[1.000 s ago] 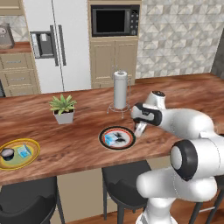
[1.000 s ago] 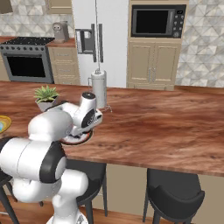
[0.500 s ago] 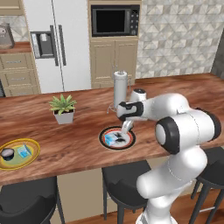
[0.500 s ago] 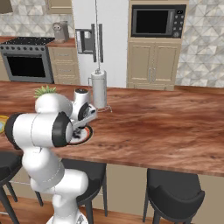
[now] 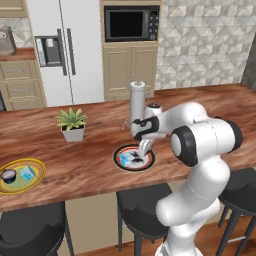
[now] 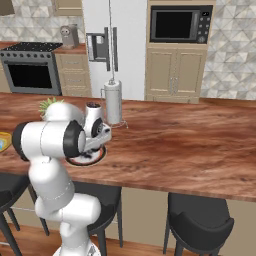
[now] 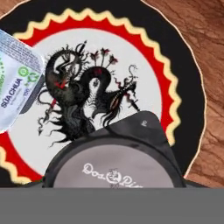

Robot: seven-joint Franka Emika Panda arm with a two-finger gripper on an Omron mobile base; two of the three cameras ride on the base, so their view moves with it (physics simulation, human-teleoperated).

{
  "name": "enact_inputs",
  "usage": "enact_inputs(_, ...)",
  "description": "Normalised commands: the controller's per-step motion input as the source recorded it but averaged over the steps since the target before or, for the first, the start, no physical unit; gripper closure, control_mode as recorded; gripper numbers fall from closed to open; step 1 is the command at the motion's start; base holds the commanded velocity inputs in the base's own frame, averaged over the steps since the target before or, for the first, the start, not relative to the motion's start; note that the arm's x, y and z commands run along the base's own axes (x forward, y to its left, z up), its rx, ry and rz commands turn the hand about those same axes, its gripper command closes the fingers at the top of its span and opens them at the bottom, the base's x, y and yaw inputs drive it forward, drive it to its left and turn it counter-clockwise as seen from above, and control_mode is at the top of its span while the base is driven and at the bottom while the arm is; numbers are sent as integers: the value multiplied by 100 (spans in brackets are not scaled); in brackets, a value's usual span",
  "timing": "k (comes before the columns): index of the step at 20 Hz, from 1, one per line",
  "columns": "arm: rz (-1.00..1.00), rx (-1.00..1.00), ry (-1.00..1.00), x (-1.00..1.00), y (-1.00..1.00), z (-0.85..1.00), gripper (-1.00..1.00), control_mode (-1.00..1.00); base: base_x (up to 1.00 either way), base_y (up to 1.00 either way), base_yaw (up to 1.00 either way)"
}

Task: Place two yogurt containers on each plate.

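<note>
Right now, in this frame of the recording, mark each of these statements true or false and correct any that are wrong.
1. A light blue squarish yogurt container lies on the white plate with the dark red-black rim. True.
2. The round yellow-rimmed plate with the pale green centre holds nothing. False: it carries a round dark cup and a light blue squarish cup.
3. The end effector is over the red-black rimmed plate. True.
4. The potted green plant stands on the yellow-rimmed plate. False: it stands on the wooden counter, apart from both plates.
5. A round dark container with a greyish lid sits over the red-black rimmed plate in the hand view. True.
</note>
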Motion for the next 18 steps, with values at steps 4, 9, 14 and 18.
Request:
enact_inputs(4,0,0,1,0,9,-57,100,-100,0,0,0)
enact_inputs(9,0,-3,4,11,15,-26,100,-100,0,0,0)
enact_inputs(14,0,-3,4,5,7,2,100,-100,0,0,0)
enact_inputs(18,0,0,0,0,0,8,-100,-100,0,0,0)
